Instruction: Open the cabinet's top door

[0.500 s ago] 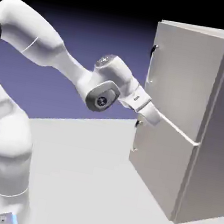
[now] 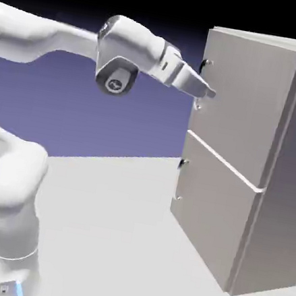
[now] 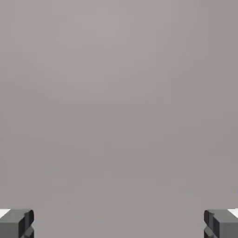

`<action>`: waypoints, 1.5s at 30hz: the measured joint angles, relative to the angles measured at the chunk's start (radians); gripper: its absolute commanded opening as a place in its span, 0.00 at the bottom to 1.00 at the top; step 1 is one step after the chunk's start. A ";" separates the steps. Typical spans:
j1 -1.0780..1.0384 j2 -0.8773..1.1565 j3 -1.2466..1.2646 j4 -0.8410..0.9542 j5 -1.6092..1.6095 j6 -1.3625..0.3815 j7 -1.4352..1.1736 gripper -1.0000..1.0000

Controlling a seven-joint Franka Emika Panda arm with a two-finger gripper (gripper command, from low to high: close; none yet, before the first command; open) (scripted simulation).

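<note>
The grey metallic cabinet [image 2: 244, 161] stands at the right of the exterior view with two stacked doors. Its top door [image 2: 245, 99] is flush with the front, and a small dark handle [image 2: 203, 66] sits near the door's left edge. My gripper [image 2: 208, 91] is up at the top door's left edge, right beside that handle, fingers pointing at the panel. In the hand view plain grey metal [image 3: 119, 102] fills the picture, and my fingertips [image 3: 16, 223] stand far apart at the bottom corners with nothing between them. The gripper is open.
The shorter lower door [image 2: 211, 210] has its own small dark handle [image 2: 182, 164] at its left edge. The grey table [image 2: 114, 240] spreads out in front of the cabinet. My white arm [image 2: 16, 175] rises at the lower left.
My hand has risen from the seam between the two doors to the top door's left edge near its handle, and the forearm now lies nearly level. The doors have not moved.
</note>
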 measured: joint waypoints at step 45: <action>-0.631 -0.690 0.700 0.199 1.559 -0.373 -0.670 0.00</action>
